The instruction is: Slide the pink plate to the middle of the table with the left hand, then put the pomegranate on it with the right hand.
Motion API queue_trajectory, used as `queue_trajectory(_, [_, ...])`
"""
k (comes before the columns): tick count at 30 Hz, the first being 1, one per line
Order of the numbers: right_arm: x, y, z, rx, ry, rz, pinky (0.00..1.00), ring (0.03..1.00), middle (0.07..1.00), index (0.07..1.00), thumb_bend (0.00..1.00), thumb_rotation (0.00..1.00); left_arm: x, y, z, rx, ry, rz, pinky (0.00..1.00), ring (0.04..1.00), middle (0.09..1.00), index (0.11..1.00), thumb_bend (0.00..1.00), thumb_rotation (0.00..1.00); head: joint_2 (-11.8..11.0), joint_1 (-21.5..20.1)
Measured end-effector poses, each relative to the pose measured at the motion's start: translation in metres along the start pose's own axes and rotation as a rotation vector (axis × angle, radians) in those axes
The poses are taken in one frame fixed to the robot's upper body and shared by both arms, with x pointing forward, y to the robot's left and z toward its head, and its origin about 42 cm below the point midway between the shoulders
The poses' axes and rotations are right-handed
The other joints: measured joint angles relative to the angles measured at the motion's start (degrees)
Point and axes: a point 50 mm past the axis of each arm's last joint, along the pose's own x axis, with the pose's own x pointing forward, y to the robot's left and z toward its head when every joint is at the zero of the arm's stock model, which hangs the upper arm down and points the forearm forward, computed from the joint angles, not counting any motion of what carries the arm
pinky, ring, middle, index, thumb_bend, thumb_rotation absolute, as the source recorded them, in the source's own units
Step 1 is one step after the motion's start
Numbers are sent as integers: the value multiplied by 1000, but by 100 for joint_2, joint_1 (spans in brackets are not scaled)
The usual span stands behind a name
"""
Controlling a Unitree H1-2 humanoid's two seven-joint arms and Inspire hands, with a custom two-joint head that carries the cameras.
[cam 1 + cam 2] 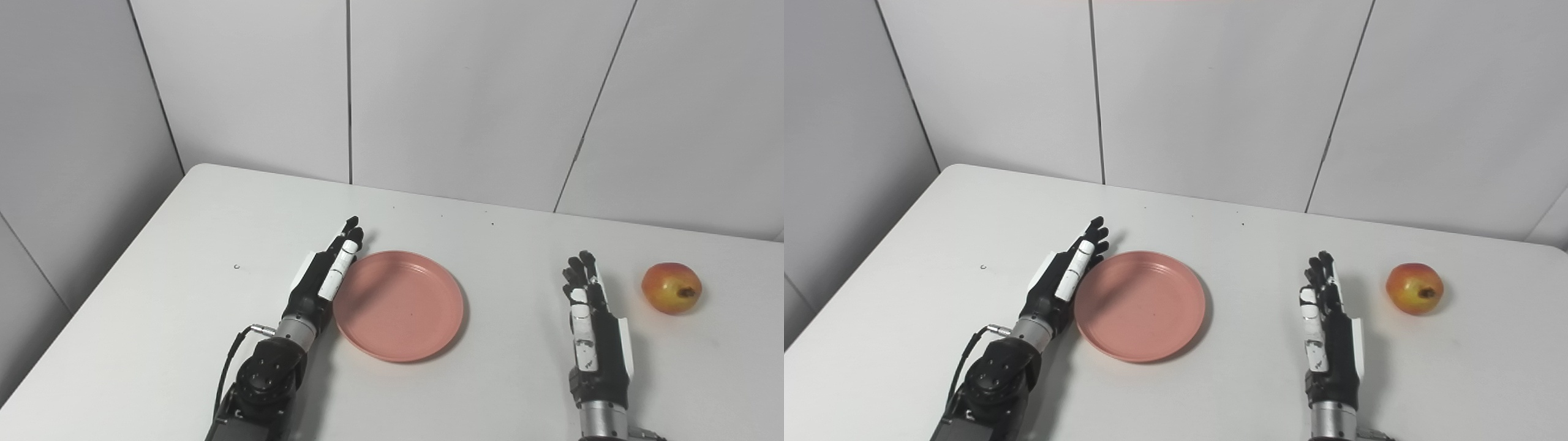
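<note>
Pressing sideways against the left rim of the pink plate [398, 304], the left hand [323, 275] is seen with its fingers [350, 236] stretched out straight and held together, and nothing is gripped by them. The plate lies flat on the white counter [184, 245], a little left of the middle. The pomegranate [671, 288] rests near the right side, well apart from the plate. The right hand [591, 321] is held edge-on between plate and fruit, with its fingers [579, 269] extended and close together, and it is empty.

Some risks can be judged from here. If the push is given off-centre, the plate may be turned instead of slid, or the low rim may be passed over by the hand. If it is pushed too far, the waiting right hand may be struck. Later, the round fruit may be rolled away towards the edge when it is touched on one side only.
</note>
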Motion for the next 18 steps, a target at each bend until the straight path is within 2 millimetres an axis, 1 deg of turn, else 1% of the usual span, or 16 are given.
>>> queue_trajectory(4, [0,6,0,-5,3,7,966,952,948,955,576,903,-1,-5,3,-18,9,-3,976,967,984,982,658,1000,18,-89])
queue_trajectory(7, [0,10,0,-18,5,14,961,953,951,958,563,921,-1,-11,3,-36,11,-1,993,973,984,977,665,1000,53,-264])
queue_trajectory(12, [1,13,0,-22,7,3,964,954,948,956,574,914,-2,-17,2,-59,13,2,1000,980,988,983,669,1000,44,-344])
queue_trajectory(18, [1,18,0,-24,7,12,966,954,949,956,602,929,-5,-23,-1,-83,12,18,963,975,993,992,682,1000,44,-449])
